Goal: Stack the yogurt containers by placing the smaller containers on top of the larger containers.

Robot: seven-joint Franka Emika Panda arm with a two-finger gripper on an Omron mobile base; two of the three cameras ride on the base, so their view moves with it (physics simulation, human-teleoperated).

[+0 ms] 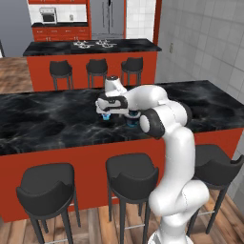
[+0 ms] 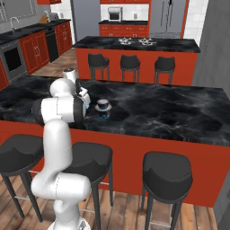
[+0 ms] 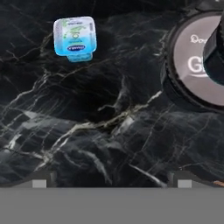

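The fingers stand fully apart and empty above the black counter, with the light-blue cup resting apart from the wide dark tub, which apparently carries something dark already, so stacking remains incomplete.

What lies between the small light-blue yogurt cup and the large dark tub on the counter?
Nothing: in the hand view, only bare black marble counter separates the light-blue cup from the tub.

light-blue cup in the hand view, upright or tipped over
Upright, as far as it shows: the light-blue cup sits on the black counter with its pale printed top facing the hand camera.
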